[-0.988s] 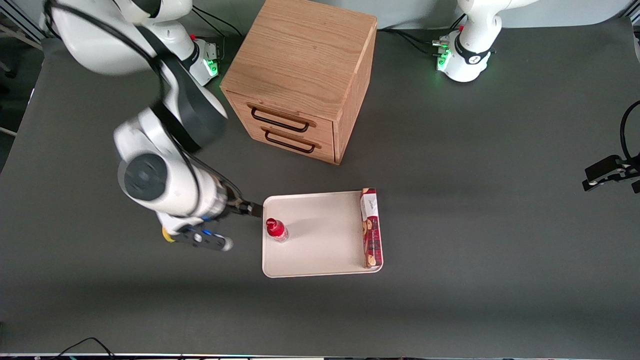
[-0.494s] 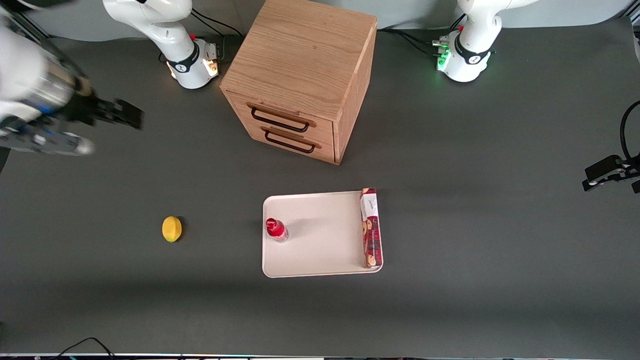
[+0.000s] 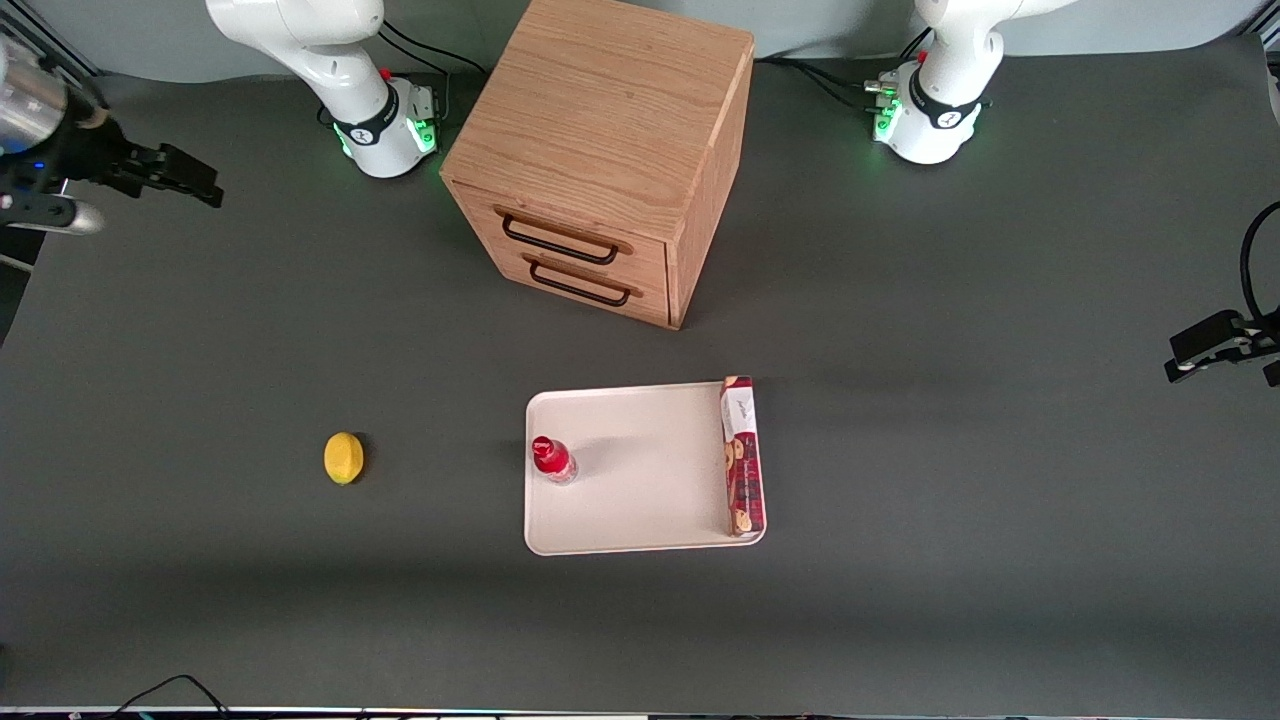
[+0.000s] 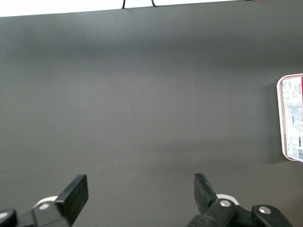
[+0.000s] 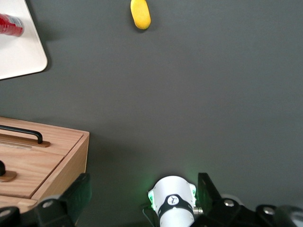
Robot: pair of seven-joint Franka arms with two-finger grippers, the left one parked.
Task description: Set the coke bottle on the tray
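The coke bottle stands upright on the cream-white tray, close to the tray's edge at the working arm's end; its red cap and label also show in the right wrist view, on the tray. My gripper hangs high near the table's edge at the working arm's end, well away from the tray and farther from the front camera than it. Its jaws stand wide apart with nothing between them.
A long red cookie box lies along the tray's edge toward the parked arm. A yellow lemon rests on the mat beside the tray, toward the working arm. The wooden drawer cabinet stands farther from the front camera than the tray.
My arm has pulled away from beside the tray, uncovering the lemon, and swung up to the table's edge at the working arm's end. The coke bottle stays upright on the tray.
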